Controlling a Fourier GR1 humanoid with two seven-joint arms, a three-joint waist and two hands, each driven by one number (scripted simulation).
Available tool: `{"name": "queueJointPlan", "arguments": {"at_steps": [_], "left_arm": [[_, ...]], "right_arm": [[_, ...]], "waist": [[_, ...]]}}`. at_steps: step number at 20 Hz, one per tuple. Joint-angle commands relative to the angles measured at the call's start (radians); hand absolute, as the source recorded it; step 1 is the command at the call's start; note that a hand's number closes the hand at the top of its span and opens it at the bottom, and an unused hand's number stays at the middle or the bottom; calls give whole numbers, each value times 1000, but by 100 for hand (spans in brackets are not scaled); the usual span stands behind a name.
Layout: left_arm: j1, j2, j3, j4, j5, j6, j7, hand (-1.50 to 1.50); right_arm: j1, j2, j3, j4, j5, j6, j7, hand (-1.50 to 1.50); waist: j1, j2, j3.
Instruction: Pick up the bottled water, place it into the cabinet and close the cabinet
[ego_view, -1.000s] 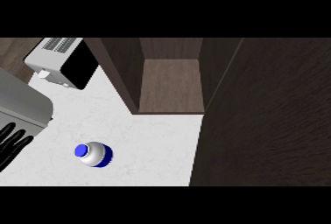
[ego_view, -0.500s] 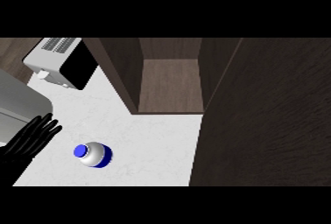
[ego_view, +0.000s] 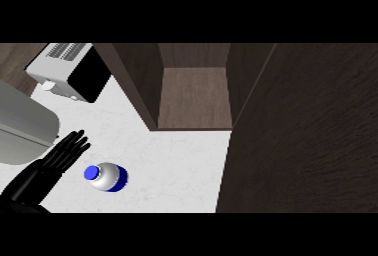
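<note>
The bottled water (ego_view: 105, 176) stands upright on the white counter (ego_view: 177, 160), seen from above as a pale round body with a blue cap and blue band. My left hand (ego_view: 48, 167) comes in from the lower left with its fingers straight and open, just left of the bottle and apart from it. The dark wood cabinet (ego_view: 193, 95) stands open behind, its brown shelf bare. Its open door (ego_view: 303, 130) fills the right side of the view. My right hand does not show.
A white and black toaster (ego_view: 70, 70) sits at the back left of the counter. A large grey rounded appliance (ego_view: 18, 125) lies along the left edge, close to my left hand.
My left hand has risen from the lower left edge and moved up and right, its fingers now stretched out beside the bottle. The bottle and cabinet have not moved.
</note>
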Motion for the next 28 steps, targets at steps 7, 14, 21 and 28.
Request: {"name": "queueJointPlan", "arguments": {"at_steps": [7,14,21,28], "left_arm": [[-135,31,-44,436,-274,41,-382,-150],[-284,70,-49,746,-309,79,-541,-150],[-326,63,-72,842,-324,152,-651,-150],[-358,-8,-96,969,-329,227,-775,-150]], "right_arm": [[0,-29,32,-98,85,-28,49,-150],[-46,-33,40,-87,93,-61,101,-150],[-6,-74,36,-160,70,-68,90,-150],[-69,-52,27,-54,69,-89,58,-150]], "waist": [[-4,1,-1],[-14,4,-3],[-14,1,-2],[-6,3,-2]]}}
